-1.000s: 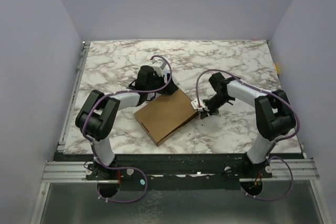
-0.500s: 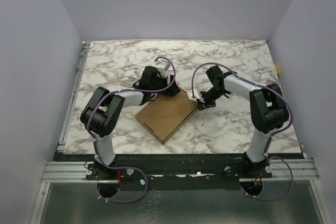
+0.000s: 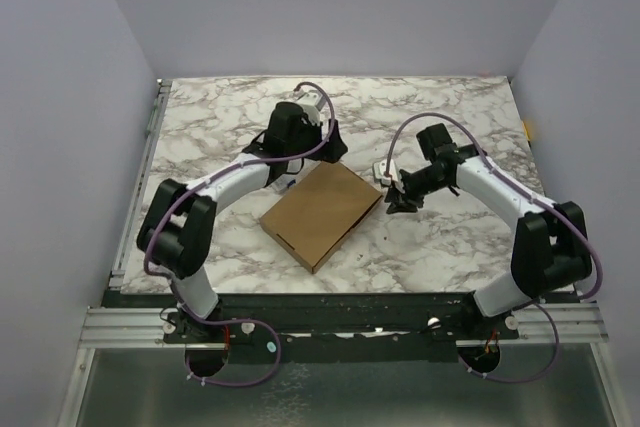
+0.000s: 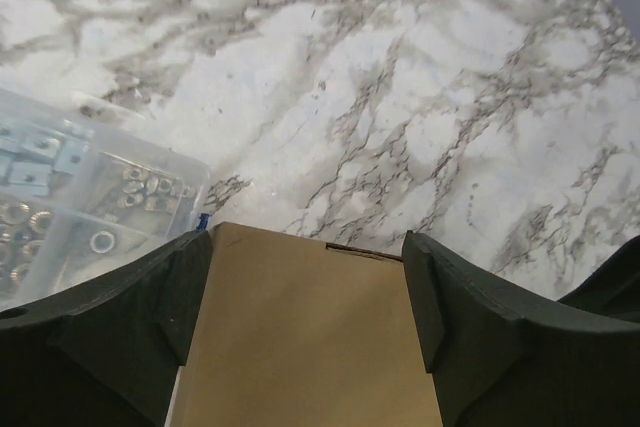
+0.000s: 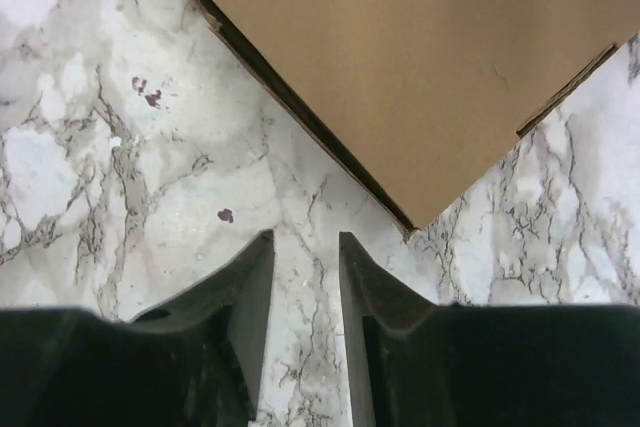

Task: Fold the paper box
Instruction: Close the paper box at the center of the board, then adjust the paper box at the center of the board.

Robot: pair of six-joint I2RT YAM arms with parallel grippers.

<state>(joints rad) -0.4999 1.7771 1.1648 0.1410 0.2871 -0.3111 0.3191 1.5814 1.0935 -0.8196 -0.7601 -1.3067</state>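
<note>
No text, label, brand, number or sign can be read anywhere: none is found on the paper box (image 3: pixel 322 215), the plastic case (image 4: pixel 70 197) or the marble table (image 3: pixel 450 117).

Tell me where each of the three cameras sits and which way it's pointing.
Top external: high behind the arm bases, looking down on the marble table; both arms, left gripper, right gripper and the paper box show.
Left wrist: on the left arm, looking past its fingers across the box to a clear parts case.
Right wrist: looking down between its fingers at a box corner.
Shared: all three see the box.
</note>
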